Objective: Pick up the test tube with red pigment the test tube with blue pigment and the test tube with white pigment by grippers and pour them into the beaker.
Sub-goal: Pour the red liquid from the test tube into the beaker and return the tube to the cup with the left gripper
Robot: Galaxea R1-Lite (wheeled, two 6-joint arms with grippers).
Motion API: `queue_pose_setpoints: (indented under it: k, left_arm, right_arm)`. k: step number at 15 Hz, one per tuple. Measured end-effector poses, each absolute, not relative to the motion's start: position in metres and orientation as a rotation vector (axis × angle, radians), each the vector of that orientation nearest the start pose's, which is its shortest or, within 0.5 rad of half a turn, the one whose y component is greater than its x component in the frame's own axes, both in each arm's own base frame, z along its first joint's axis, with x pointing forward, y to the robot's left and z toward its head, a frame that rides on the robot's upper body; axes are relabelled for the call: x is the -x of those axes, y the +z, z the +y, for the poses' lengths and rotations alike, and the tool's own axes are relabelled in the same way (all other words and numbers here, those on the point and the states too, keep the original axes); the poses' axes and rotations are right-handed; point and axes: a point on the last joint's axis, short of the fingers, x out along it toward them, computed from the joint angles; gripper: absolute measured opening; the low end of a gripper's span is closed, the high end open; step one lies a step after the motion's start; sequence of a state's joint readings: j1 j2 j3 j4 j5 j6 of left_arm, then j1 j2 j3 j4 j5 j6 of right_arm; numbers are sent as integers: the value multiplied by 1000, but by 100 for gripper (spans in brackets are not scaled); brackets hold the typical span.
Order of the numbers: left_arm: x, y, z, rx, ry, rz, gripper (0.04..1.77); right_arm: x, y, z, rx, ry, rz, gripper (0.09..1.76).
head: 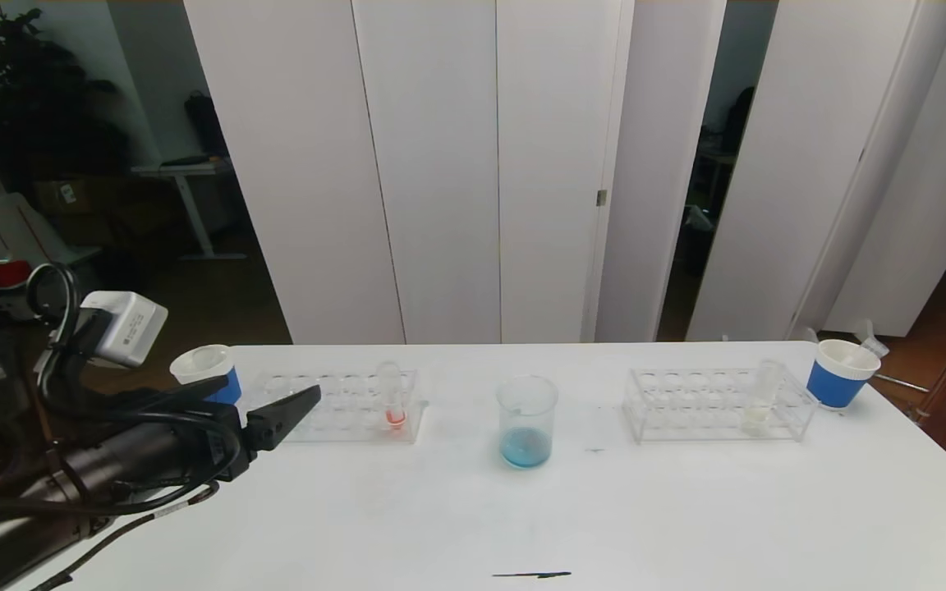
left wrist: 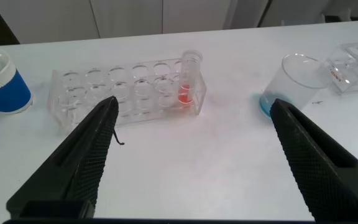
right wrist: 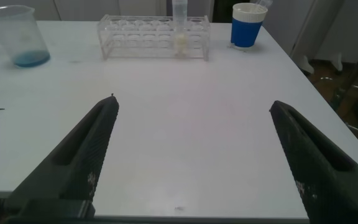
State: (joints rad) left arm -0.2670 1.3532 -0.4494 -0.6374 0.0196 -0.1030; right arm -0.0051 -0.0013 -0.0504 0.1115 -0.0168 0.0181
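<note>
Head view: table (head: 686, 509) carries two racks. Beaker (head: 527, 421) at centre already holds blue liquid. Red tube (head: 392, 394) upright in left rack (head: 342, 406); white tube (head: 760, 398) in right rack (head: 715, 404). Left end effector (head: 276, 410) spread, empty, near left rack. Right end effector (right wrist: 191, 155) spread, empty. Red pour likely next: needs approach, pinch on tube's upper part.

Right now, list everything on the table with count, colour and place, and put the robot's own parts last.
beaker: one, clear, blue liquid at the bottom, table centre.
tube racks: two, clear; left rack, right rack.
test tube with red pigment: one, upright in the left rack's inner end.
test tube with white pigment: one, upright in the right rack.
paper cups: two, white and blue; left cup by the left rack, right cup by the right rack.
table: one, white.
left gripper: open, before the left rack.
right gripper: open, above the table's right part.
</note>
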Motion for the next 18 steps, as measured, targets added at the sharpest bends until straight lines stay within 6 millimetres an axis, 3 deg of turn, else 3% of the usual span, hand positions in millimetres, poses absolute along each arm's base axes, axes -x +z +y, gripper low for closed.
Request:
queue_pose_setpoints:
  k: [6, 18]
  left_arm:
    - [-218, 131, -79, 44, -179, 299, 174]
    - [-276, 88, -114, 87, -65, 285, 174]
  right_arm:
    - [27, 78, 0, -17, -23, 60, 174]
    - [27, 78, 0, -17, -23, 59, 174]
